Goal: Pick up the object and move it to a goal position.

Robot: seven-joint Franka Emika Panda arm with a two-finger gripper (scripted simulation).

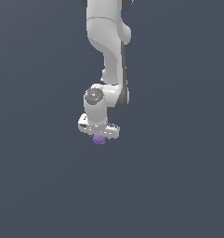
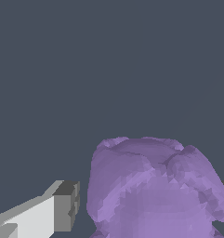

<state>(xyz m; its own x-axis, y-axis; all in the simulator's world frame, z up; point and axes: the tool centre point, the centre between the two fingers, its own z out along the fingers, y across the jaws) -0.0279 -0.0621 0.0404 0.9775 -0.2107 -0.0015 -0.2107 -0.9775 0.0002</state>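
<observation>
1. The jaws of the gripper (image 1: 100, 135) stand apart. In the wrist view one grey-tipped finger (image 2: 66, 206) shows with a clear gap to the purple ball (image 2: 153, 188); the other finger is only a sliver at the frame's edge, so contact on that side cannot be judged.
2. The ball sits between the two fingers, lumpy and creased across its top. In the exterior view it peeks out directly beneath the white hand.
3. Whether the ball rests on the dark tabletop (image 1: 178, 186) or hangs free cannot be told; the surface is plain and shows no edges, corners or goal marker.
4. Above the hand, the white arm (image 1: 108, 46) rises nearly straight up out of the exterior view.
5. Risks, as a judgement:
   - The gap on the visible side suggests the ball is off-centre, so closing may push it sideways before both pads bear on it.
   - Its bumpy, rounded surface gives the flat pads poor seats; a pinch on a lump could squirt it out.
   - Lifting before the fingers have fully clamped would leave it behind.
</observation>
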